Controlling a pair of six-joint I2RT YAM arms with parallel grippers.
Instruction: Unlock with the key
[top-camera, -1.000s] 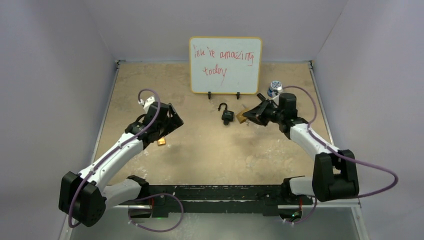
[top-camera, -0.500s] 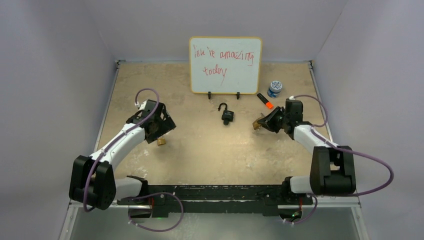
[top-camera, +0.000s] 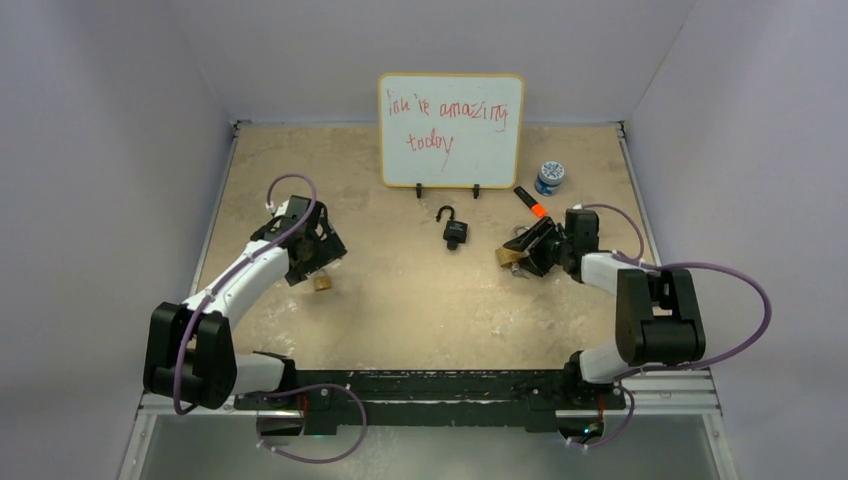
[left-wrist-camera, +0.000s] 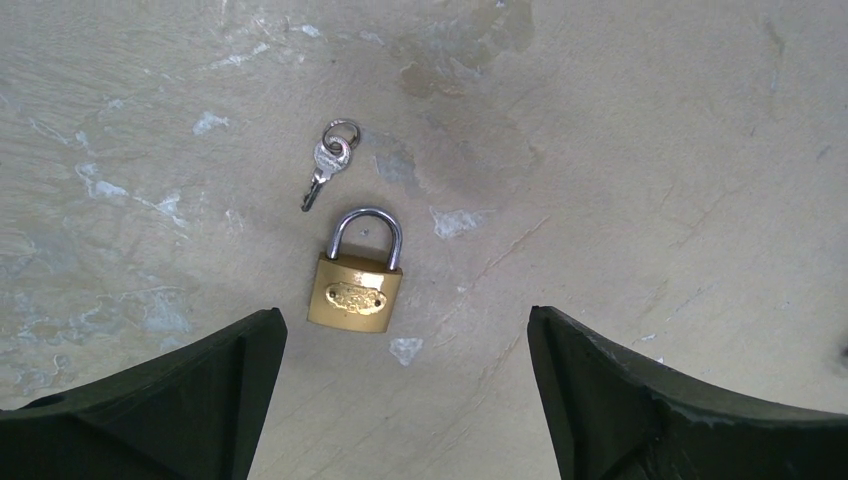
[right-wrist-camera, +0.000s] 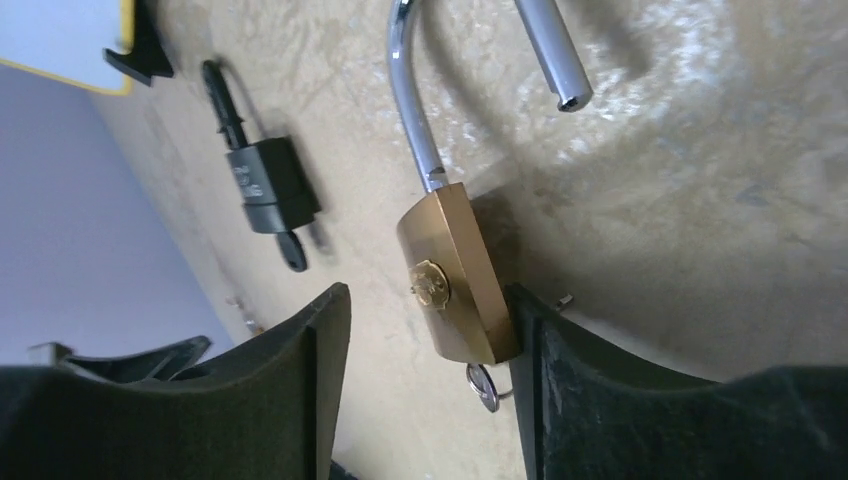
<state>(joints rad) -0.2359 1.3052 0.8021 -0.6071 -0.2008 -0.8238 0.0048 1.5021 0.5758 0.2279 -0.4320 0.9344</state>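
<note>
A small brass padlock (left-wrist-camera: 356, 292) lies flat with its shackle closed, and a loose key (left-wrist-camera: 325, 168) rests just beyond it. My left gripper (left-wrist-camera: 405, 330) hovers over them, open wide and holding nothing; from above it (top-camera: 318, 255) is just behind that padlock (top-camera: 322, 283). A larger brass padlock (right-wrist-camera: 455, 270) with its shackle swung open stands on edge on the table, a key (right-wrist-camera: 483, 387) in its underside. My right gripper (right-wrist-camera: 425, 310) is open around it: one finger touches the body, the other stands clear. From above, this padlock (top-camera: 510, 256) is at the right gripper (top-camera: 525, 252).
A black padlock (top-camera: 455, 231) with open shackle and a key in it lies mid-table, also in the right wrist view (right-wrist-camera: 265, 185). A whiteboard (top-camera: 451, 130) stands at the back. An orange marker (top-camera: 530, 203) and a small blue-white jar (top-camera: 549, 177) lie behind the right gripper.
The right gripper carried the big brass padlock right and nearer, down to the table, and its jaws have parted. The left gripper drew back slightly to the left.
</note>
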